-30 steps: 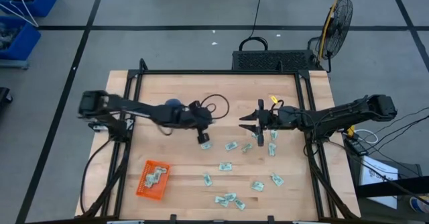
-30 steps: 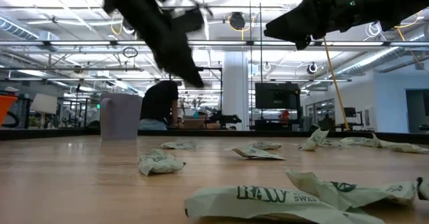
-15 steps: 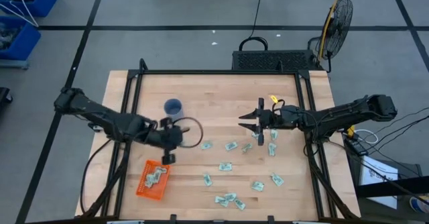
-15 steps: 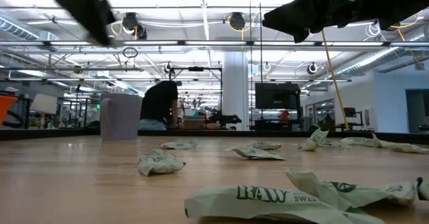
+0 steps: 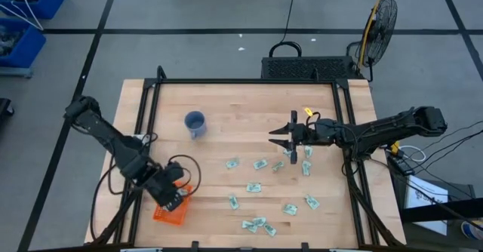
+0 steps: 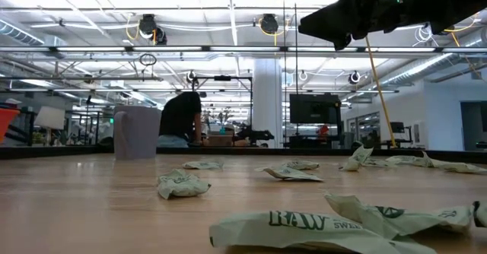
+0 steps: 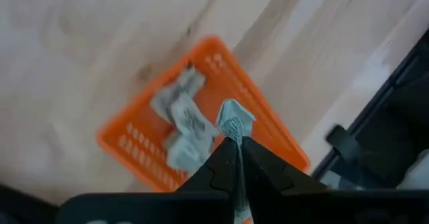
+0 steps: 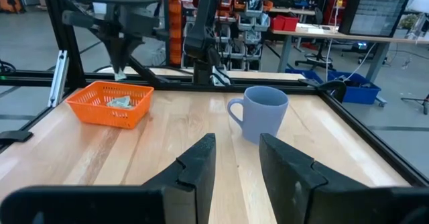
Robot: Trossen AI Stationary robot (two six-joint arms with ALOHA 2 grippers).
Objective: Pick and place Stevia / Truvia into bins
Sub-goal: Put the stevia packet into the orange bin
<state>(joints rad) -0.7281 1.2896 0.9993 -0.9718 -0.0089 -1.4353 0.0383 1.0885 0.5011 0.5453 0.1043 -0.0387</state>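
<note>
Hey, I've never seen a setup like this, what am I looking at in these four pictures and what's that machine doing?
This is a robot with two dark arms at a wooden table. One picture looks straight down from above, one looks level across the tabletop, and two come from cameras on the arms' wrists.

Pale green sweetener sachets lie scattered on the table, near a blue cup and an orange basket that already holds a few sachets.

The left gripper hangs over the basket and pinches one sachet at its fingertips, apparently about to drop it in. The right gripper waits above the middle of the table, fingers apart and holding nothing.

Far behind the table, a person is at a desk.
</note>
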